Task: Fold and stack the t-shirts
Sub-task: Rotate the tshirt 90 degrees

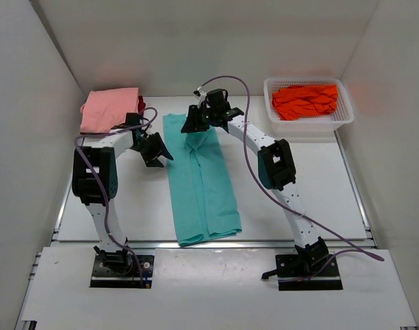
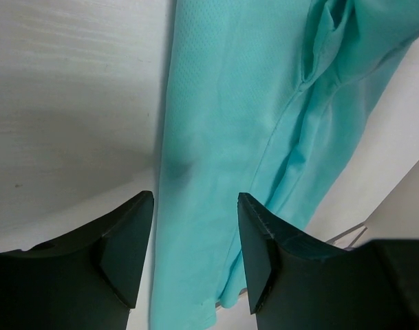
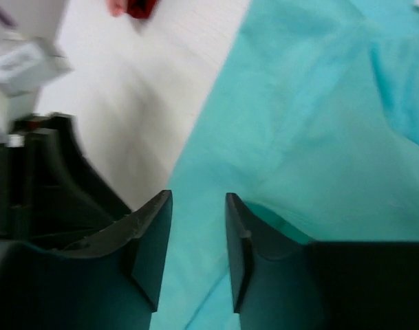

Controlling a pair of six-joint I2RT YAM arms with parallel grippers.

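teal shirt mid-fold, both tools at its far end

far left, back corner of the bench [image 1: 319,185]: the salmon pink shirt [image 1: 111,108] lies folded, with an edge of the dark red shirt [image 1: 141,105] showing at its right side. we read this as the stack, two done.

left tool [image 1: 156,152]: wide apart and empty. it hangs over the left edge of the teal shirt [image 1: 202,182], towards its far end. the wrist view shows cloth and bare bench through the gap, nothing pinched.

centre: the teal shirt lies as a long narrow strip running from near edge to far, bunched up near its far end under the right tool, sides already turned in. the collar is at the far end.

right tool [image 1: 195,122]: over the far end of the strip, jaws only narrowly apart. we see cloth below the gap, none gripped.

far right: the orange shirt [image 1: 305,101] sits bunched in the white basket [image 1: 343,118], untouched.

our judgement: the step in hand is the cross fold of the teal shirt. next, each tool should drop onto a far corner, pinch all layers, and carry that end over towards the near hem. then the shirt goes on the pink stack.
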